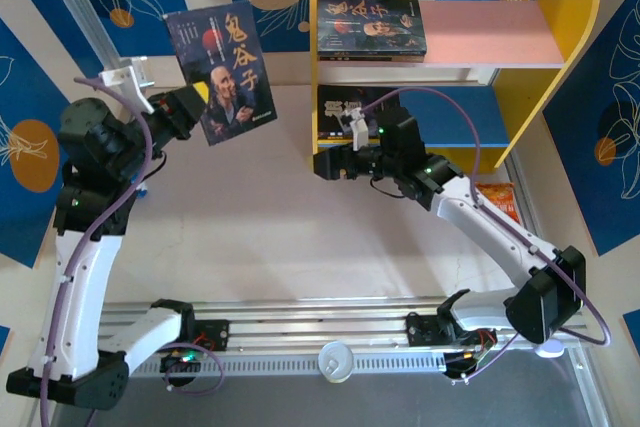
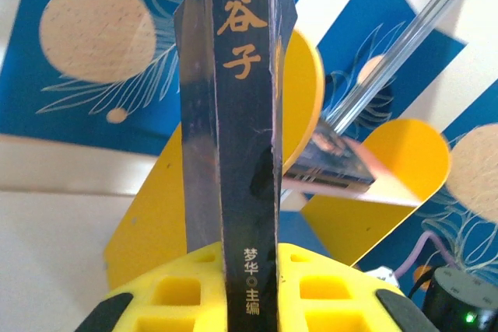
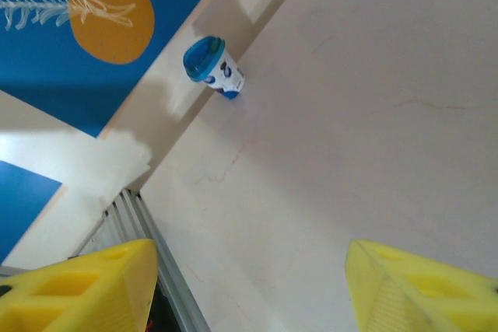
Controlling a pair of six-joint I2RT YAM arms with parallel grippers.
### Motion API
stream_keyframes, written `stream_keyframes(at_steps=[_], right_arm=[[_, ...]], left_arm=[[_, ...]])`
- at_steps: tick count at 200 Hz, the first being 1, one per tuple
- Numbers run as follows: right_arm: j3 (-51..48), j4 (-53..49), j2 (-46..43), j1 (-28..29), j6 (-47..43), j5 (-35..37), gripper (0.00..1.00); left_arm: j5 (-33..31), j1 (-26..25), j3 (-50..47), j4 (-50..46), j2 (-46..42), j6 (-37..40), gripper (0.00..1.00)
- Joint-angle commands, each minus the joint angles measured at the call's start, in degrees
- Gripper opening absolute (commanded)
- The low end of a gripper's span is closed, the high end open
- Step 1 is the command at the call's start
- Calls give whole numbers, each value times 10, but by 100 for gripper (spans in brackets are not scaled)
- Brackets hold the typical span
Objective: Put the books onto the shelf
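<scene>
Books: one bearded-man book point(image 1: 222, 75) clamped in the left pincer point(image 1: 203, 107), held clear of the table point(image 1: 260, 227), cover toward the top camera, slightly tilted. In left wrist view, same book point(image 2: 233, 161) edge-on, lower edge pinched between the yellow fingers point(image 2: 171, 297), standing straight up out of the left pincer point(image 2: 250, 305).

Stack of dark books point(image 1: 372, 27) flat on the pink upper board point(image 1: 490, 32) of the shelf point(image 1: 565, 7), well apart to the right of the left pincer, beyond the right pincer point(image 1: 322, 163). From the left wrist, that stack point(image 2: 331, 157) just past the held book on its right, between the shelf's yellow sides point(image 2: 405, 161). One more dark book point(image 1: 338, 105) on the blue lower board point(image 1: 480, 117), close behind the right pincer.

Right pincer: jaws apart, nothing between them, hovering over bare table just in front of the shelf's left side. In right wrist view, wide gap at the right pincer point(image 3: 249, 285) between its yellow fingers point(image 3: 78, 285), only table point(image 3: 373, 114) underneath.

Blue-lidded cup point(image 3: 214, 68) at the table edge by the wall, well apart from the right pincer; upright or tipped, cannot tell. Orange packet point(image 1: 497, 197) on the table right of the right pincer, near the shelf's foot. White round lid point(image 1: 335, 360) on the near rail, between the arm bases.
</scene>
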Motion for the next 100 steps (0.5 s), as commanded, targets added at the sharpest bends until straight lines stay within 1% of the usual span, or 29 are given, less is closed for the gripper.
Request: stream_keyframes(at_steps=[1, 21, 40, 81, 100], right_arm=[[23, 31, -28, -25, 35, -49, 67], [37, 60, -41, -41, 61, -73, 69], [60, 81, -42, -50, 82, -91, 71], [119, 136, -32, -65, 129, -109, 76], [140, 173, -29, -68, 152, -113, 81]], left_arm=[[24, -9, 47, 154, 8, -49, 0], [22, -19, 65, 210, 25, -70, 0], [16, -37, 82, 255, 38, -70, 0], [-10, -107, 132, 288, 77, -26, 0], [-32, -145, 144, 300, 98, 0, 0]])
